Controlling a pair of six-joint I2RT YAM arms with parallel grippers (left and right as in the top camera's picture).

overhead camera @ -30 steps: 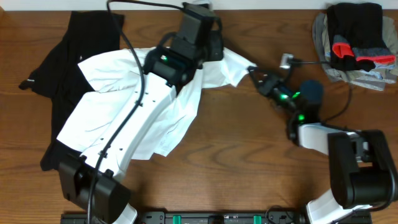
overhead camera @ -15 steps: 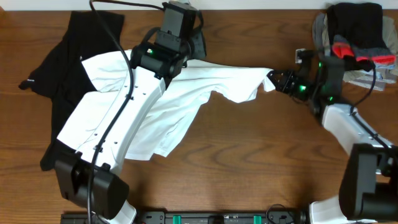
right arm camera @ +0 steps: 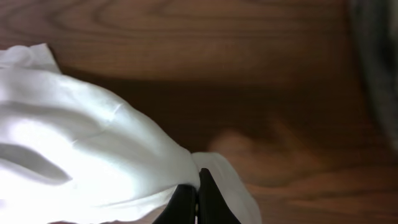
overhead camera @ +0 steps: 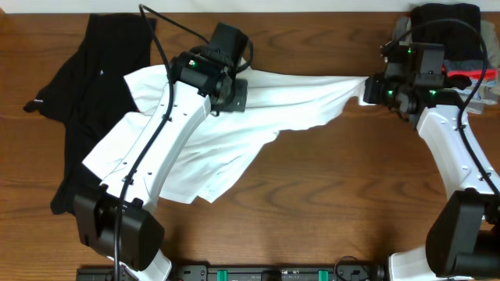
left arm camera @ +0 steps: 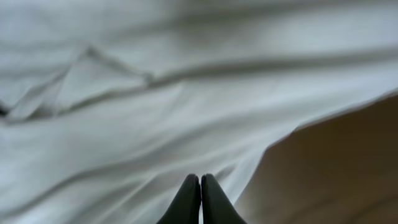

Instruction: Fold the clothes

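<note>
The white T-shirt (overhead camera: 293, 101) lies across the middle of the wooden table (overhead camera: 328, 211), one part pulled taut to the right. My left gripper (overhead camera: 237, 92) is shut, its fingertips (left arm camera: 200, 182) pressed together in the air well above the shirt's fabric (left arm camera: 155, 112) near its upper middle. My right gripper (overhead camera: 372, 88) is shut on the shirt's right tip (right arm camera: 81, 155) and holds it stretched out; its fingers (right arm camera: 198, 186) pinch the cloth. The black garment (overhead camera: 86, 86) lies loose at the far left, partly under the shirt.
A pile of folded dark, grey and red clothes (overhead camera: 447, 48) sits at the back right corner, close behind my right gripper. Bare wood shows in the left wrist view (left arm camera: 336, 162) and in the right wrist view (right arm camera: 249, 62).
My right gripper has pulled the shirt's tip far to the right and back, stretching the fabric out. My left gripper has moved down and back toward me above the shirt.
</note>
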